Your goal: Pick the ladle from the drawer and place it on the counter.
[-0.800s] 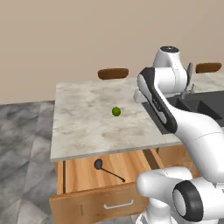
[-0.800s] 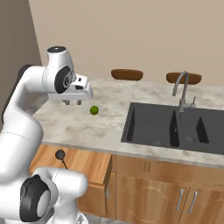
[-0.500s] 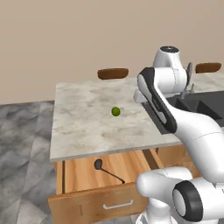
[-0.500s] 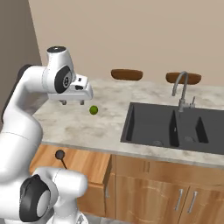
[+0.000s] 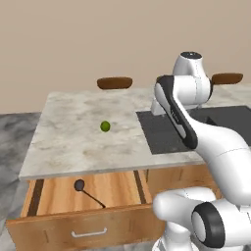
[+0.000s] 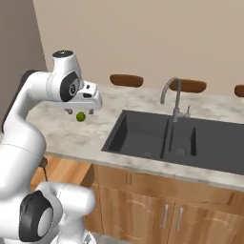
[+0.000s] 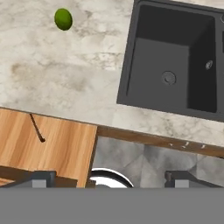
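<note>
Left base view is showing me the drawer [image 5: 59,196] standing pulled out under the counter [image 5: 73,142], with the ladle [image 5: 87,191] lying on its wooden floor, bowl toward the counter edge. My arm is holding the gripper [image 6: 88,101] high over the counter, just beside the sink [image 6: 162,138] and well apart from the ladle. A green ball [image 5: 105,126] is sitting on the stone. Hand view is catching the fingertips [image 7: 41,177] far apart, so the jaws are probably standing wide, holding nothing.
</note>
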